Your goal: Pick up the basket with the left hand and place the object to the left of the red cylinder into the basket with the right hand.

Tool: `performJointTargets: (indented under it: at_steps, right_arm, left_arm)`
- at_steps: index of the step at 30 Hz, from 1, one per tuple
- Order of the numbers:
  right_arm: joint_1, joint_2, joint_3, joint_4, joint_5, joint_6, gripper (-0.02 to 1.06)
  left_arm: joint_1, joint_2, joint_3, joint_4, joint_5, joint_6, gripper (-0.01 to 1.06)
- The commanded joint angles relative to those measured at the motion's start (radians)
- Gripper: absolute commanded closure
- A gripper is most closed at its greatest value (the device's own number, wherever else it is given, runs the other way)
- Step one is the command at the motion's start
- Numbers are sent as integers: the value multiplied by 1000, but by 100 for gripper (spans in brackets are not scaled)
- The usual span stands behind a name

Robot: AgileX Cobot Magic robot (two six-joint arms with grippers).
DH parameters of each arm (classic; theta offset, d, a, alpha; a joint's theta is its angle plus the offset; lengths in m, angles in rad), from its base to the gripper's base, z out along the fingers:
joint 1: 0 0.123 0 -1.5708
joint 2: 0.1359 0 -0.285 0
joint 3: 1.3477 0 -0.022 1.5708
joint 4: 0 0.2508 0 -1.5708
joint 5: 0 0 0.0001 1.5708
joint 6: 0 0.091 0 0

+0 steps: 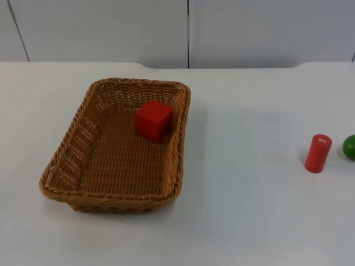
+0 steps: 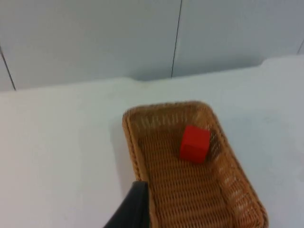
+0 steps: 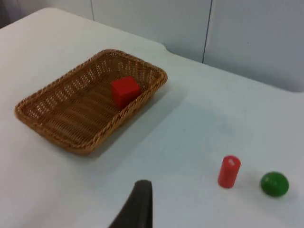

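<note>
- The basket (image 1: 119,147) sits flat on the white worktop (image 1: 249,210), toward the left side.
- A red cube (image 1: 153,119) already lies inside the basket, near its back right corner, just beside the right wall.
- The red cylinder (image 1: 318,153) stands upright far off to the right, well apart from the basket.
- A green ball (image 1: 350,147) sits just beside the cylinder, on its right.
- The cube is the thing to the left of the cylinder, and it is in the basket, so I think the job is close to done or starting over.
- The left gripper (image 2: 135,209) hangs high, short of the basket. One black fingertip shows by the rim. I cannot tell if its fingers are spread or pressed together.
- The right gripper (image 3: 140,204) waits high up, outside the top view. I cannot tell how its fingers stand either.
- The basket is not lifted yet, so picking it up looks like the step in hand.
- To do it well, the left gripper should come straight down on the near rim, with one finger inside the wall and one outside.
- It should squeeze the woven wall firmly, because the wall is thin and bendy.
- It should lift slowly and keep the basket level, or the cube may slide or tip out.
</note>
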Motion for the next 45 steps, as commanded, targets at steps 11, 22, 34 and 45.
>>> performJointTargets:
  at_steps: [11,22,34,45]
  right_arm:
    - [-7,-291,99,-97,178,100,17]
    - [-2,-291,142,-187,213,148,17]
    - [-2,-291,142,-189,214,150,17]
    - [-2,-291,142,-189,214,150,17]
  left_arm:
    - [0,-375,102,213,187,-232,8]
    - [0,-416,126,343,264,-295,8]
    - [0,-416,214,455,219,-381,8]
    - [0,-416,214,472,221,-384,8]
